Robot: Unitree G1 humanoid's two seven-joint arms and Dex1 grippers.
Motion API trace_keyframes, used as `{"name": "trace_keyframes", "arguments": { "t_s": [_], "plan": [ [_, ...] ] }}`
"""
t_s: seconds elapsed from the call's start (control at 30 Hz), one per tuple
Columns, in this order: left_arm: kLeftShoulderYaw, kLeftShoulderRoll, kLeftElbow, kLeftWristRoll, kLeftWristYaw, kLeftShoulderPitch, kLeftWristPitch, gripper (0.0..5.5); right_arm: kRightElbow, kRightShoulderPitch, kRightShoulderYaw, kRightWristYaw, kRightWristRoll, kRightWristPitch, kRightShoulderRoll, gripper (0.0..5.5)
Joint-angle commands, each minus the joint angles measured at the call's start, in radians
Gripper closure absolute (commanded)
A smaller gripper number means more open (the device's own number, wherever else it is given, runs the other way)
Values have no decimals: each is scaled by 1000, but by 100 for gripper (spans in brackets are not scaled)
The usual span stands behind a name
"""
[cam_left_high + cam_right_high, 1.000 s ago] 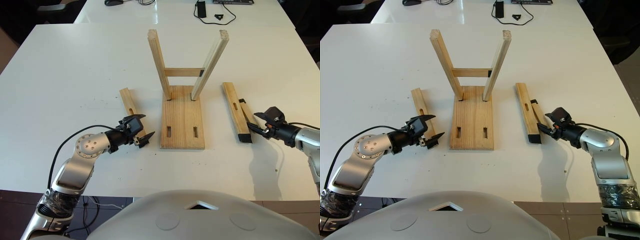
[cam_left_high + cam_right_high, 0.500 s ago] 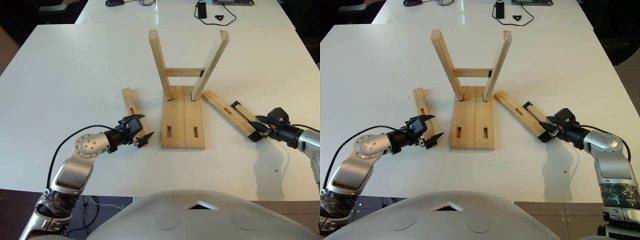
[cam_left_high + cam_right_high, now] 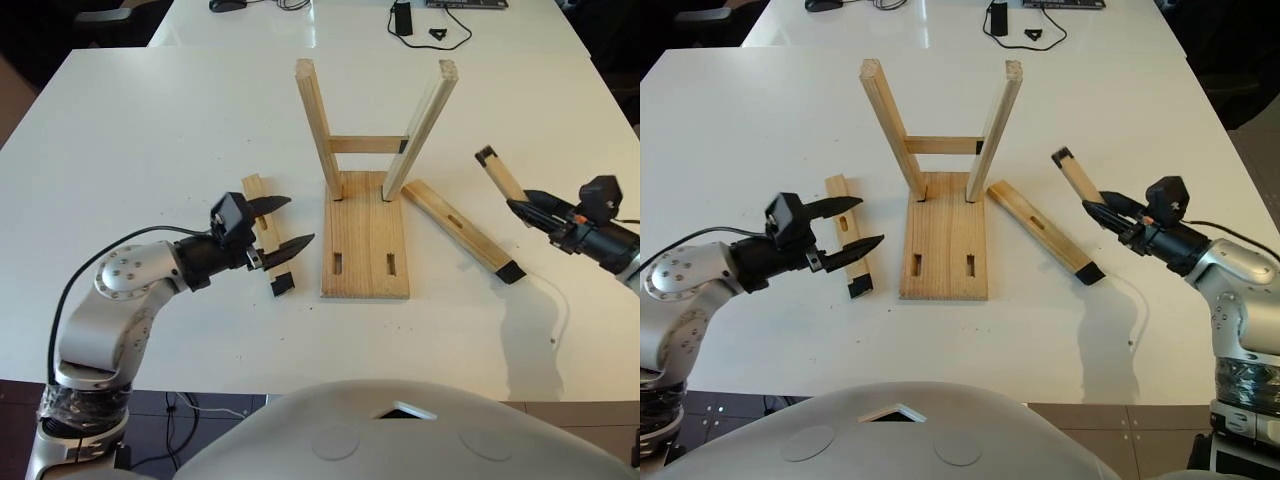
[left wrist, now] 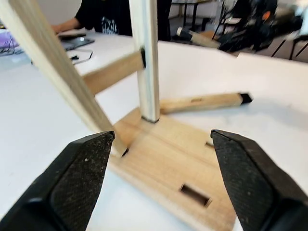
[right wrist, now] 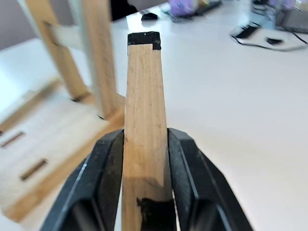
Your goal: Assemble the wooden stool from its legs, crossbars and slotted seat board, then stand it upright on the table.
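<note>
Scene: A half-built wooden stool sits upside down at mid-table (image 3: 150, 130) as I run the two arms from the table's near edge.
Seat board (image 3: 365, 238): It lies flat on the table, with two empty slots showing at the end nearer the robot.
Standing legs: The left upright (image 3: 318, 125) and the right upright (image 3: 420, 125) are seated in the board's far slots and lean slightly apart toward their tops.
Fitted crossbar (image 3: 367, 144): It spans the two uprights about halfway up.
Loose leg, left (image 3: 254, 188): It lies flat just beside the board's left edge, roughly parallel to it, with its black-tipped end toward the robot.
Loose leg, right (image 3: 455, 228): It lies flat at a diagonal, with one end near the foot of the right upright and the black-tipped end out to the right.
Left gripper (image 3: 300, 219): My left arm holds it over the left loose leg, pointing toward the board. Its two fingers are spread wide and hold nothing.
Right gripper (image 3: 518, 204): It sits well to the right of the board, with its fingers clamped on the sides of a short crossbar.
Held crossbar (image 5: 144, 96): It juts forward from the right gripper, black-tipped end leading and angled toward the far left. It appears clear of the tabletop.
</note>
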State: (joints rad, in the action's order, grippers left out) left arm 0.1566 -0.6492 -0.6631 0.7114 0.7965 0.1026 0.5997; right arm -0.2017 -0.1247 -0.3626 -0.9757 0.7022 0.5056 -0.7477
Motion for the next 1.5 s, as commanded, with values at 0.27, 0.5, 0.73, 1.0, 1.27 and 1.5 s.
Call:
{"name": "trace_keyframes", "arguments": {
  "t_s": [0.27, 0.5, 0.73, 1.0, 1.27, 1.5],
  "plan": [
    [-20, 59, -15, 587, -237, -292, 202, 211, -268, 235, 134, -7, 490, 265, 63, 420],
    [-67, 55, 11, 621, -255, -363, 218, 231, -257, 309, 246, -25, 468, 294, 89, 420],
    [-95, 45, 16, 595, -234, -381, 219, 231, -221, 354, 344, -41, 410, 286, 125, 420],
    [-98, 31, 15, 584, -201, -375, 215, 295, -179, 359, 346, -72, 364, 261, 135, 420],
    [-111, 26, 6, 554, -167, -364, 202, 408, -179, 355, 342, -79, 347, 256, 154, 420],
    [-119, 8, 24, 529, -135, -365, 202, 412, -204, 332, 374, -79, 254, 198, 166, 384]
  ]
}}
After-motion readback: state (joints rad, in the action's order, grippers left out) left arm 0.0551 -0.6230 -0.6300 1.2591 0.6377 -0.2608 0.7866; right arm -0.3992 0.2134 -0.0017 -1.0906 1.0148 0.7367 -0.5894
